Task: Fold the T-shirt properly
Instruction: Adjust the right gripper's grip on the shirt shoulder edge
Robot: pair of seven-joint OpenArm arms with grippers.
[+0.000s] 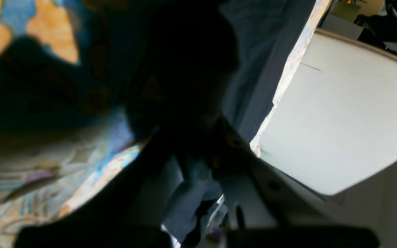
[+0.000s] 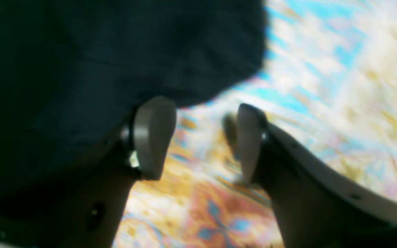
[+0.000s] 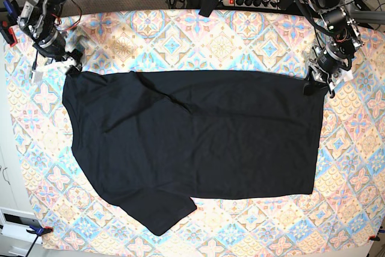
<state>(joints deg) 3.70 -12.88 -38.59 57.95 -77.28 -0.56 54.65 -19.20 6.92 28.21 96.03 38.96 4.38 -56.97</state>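
The left gripper (image 3: 317,81) is pressed together on the shirt's (image 3: 198,142) far corner, by the table's (image 3: 198,28) right edge; in the left wrist view dark cloth bunches between its fingers. The right gripper (image 2: 202,137) stands spread at the shirt's other far corner, by the left edge; one finger (image 2: 153,137) overlaps the cloth's edge and nothing is pinched. The shirt lies spread across the middle of the patterned cover, one sleeve reaching toward the near edge.
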